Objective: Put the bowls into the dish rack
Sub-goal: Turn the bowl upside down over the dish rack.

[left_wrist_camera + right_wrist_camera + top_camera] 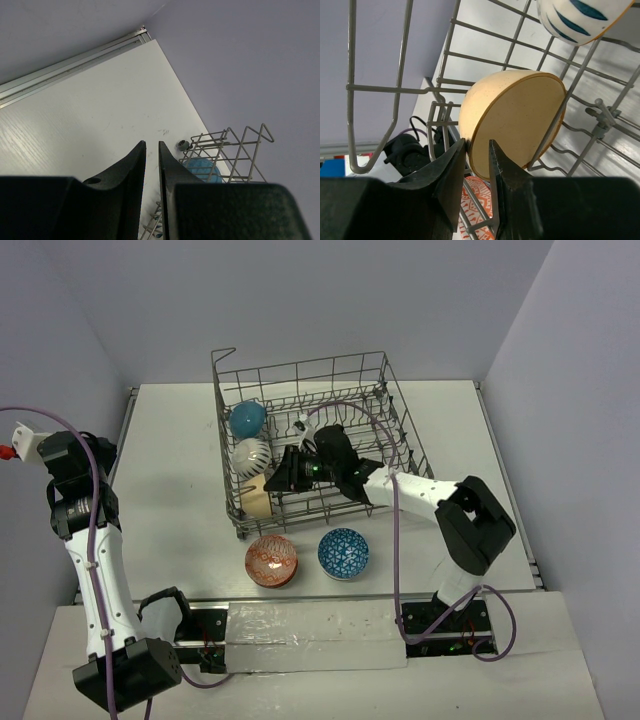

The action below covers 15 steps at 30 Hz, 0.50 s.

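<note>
Tan bowl [515,120] stands on edge inside the dish rack [395,89], its rim in the gap between the right fingers [447,175]; these sit slightly spread, not clamping. Striped bowl [580,20] lies beyond them. Left fingers [125,175]: slim gap, nothing between, above bare desk [90,115].

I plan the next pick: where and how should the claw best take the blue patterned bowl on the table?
Probably its near rim, from above, pinching the wall inside and outside: the blue patterned bowl sits upright, mouth up.
</note>
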### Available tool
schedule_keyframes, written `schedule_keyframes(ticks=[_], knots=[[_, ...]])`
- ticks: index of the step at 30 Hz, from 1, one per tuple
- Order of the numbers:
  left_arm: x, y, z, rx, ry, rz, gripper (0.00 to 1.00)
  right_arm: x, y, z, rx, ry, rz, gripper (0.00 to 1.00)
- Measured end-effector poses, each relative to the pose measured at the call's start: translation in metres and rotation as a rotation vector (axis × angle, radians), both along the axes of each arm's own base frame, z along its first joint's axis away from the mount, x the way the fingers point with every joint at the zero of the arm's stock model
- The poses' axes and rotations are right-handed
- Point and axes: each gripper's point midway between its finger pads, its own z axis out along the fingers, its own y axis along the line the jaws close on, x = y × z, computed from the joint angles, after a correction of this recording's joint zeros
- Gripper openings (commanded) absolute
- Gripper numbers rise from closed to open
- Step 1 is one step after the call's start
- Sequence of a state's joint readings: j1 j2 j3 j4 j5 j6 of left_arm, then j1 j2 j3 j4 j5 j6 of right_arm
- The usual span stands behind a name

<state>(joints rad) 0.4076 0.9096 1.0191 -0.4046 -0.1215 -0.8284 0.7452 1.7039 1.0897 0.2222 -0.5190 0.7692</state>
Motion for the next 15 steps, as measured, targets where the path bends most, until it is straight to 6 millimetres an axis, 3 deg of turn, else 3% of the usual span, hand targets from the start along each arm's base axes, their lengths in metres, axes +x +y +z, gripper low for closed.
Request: schedule_keyframes(ticks=[8, 15], knots=[[0.000, 0.000, 0.000, 0.000, 0.000, -0.001, 0.22, 0.007, -0.009, -0.002, -0.054, -0.027, -0.031, 0.35], [0.000, 0.000, 0.000, 0.000, 0.000, -0.001, 0.22, 0.014, -0.024, -0.019, -0.136, -0.018, -0.071, 0.36]])
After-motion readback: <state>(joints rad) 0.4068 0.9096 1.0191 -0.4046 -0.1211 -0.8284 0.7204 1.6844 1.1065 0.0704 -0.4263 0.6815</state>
